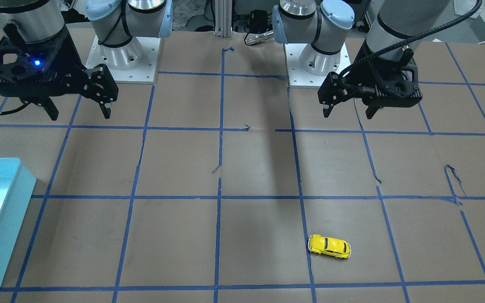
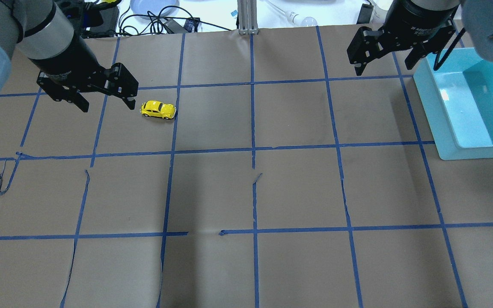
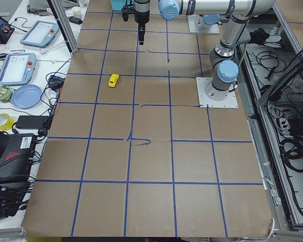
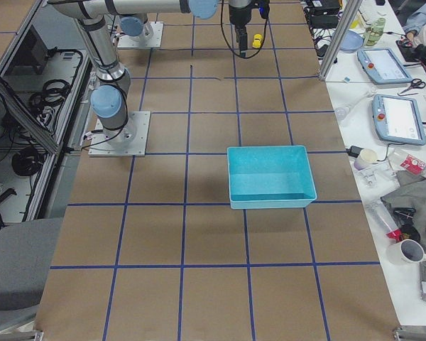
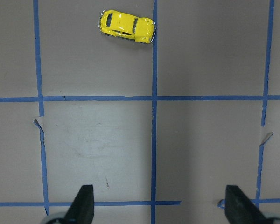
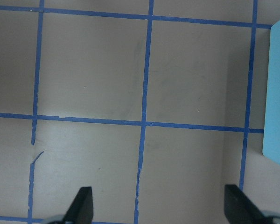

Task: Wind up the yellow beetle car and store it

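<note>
Brown paper-covered table (image 2: 298,188) marked with blue tape grid (image 2: 253,128). Light blue rectangular plastic bin (image 2: 477,152) stands on robot's right part of table. Black two-finger left end effector (image 2: 108,106) hangs above table's left half, released, fingers spread wide. Black two-finger right end effector (image 2: 383,68) hangs above right half, also released, fingers wide; bin's edge shows at side of its wrist view. Small glossy yellow beetle car (image 2: 158,110) stands on its wheels on table's left half, away from robot bases, just beside one line of grid, apart from both end effectors.
</note>
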